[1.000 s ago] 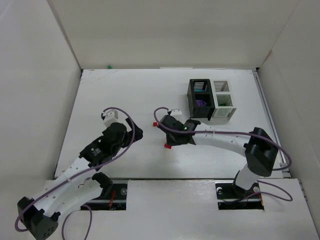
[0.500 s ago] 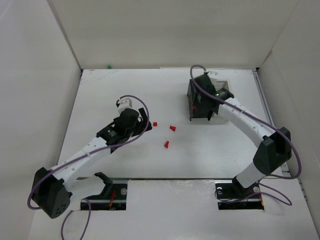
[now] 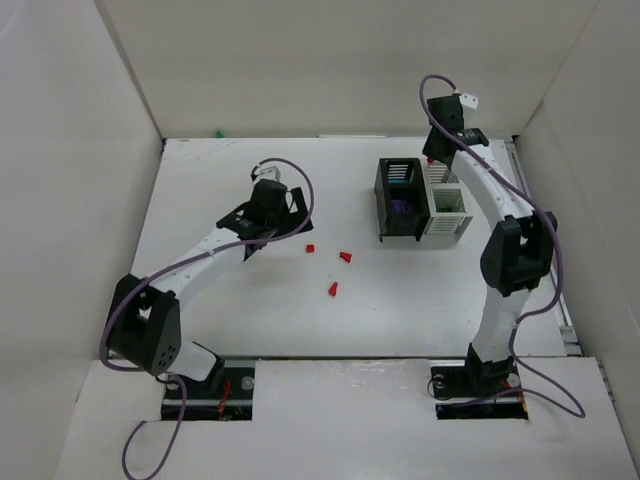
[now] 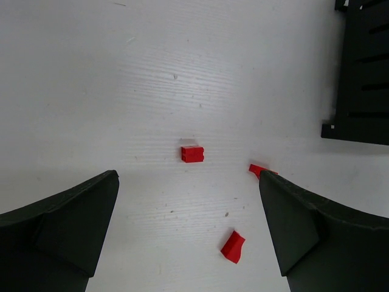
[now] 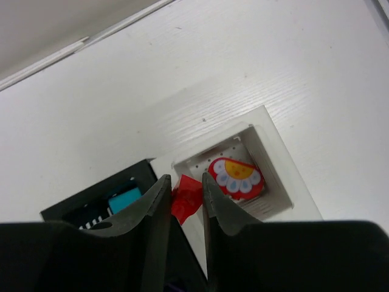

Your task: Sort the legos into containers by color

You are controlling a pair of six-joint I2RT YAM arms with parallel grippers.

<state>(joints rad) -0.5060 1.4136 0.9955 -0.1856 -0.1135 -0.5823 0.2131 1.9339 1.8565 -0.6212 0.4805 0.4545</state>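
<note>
Three red legos lie loose on the table: one (image 3: 310, 247) (image 4: 192, 154), a second (image 3: 345, 256) (image 4: 260, 170) and a third (image 3: 333, 289) (image 4: 233, 246). My left gripper (image 3: 275, 232) (image 4: 187, 176) hovers open just left of them, nothing between its fingers. My right gripper (image 3: 440, 152) (image 5: 184, 182) is shut on a red lego (image 5: 185, 199), raised over the far part of the white container (image 3: 447, 228) (image 5: 285, 176). The black container (image 3: 383, 200) (image 5: 91, 204) adjoins it on the left and holds a teal lego (image 5: 124, 198) and a purple one (image 3: 402, 207).
A red piece with a yellow and white flower pattern (image 5: 237, 176) lies inside the white container. A small green lego (image 3: 218, 132) sits at the table's back edge by the wall. White walls enclose the table on three sides. The black container's corner (image 4: 364, 73) shows in the left wrist view.
My right arm has swung from the table's middle, by the red legos, up and back over the containers with a red lego. My left arm has stretched forward toward the loose red legos.
</note>
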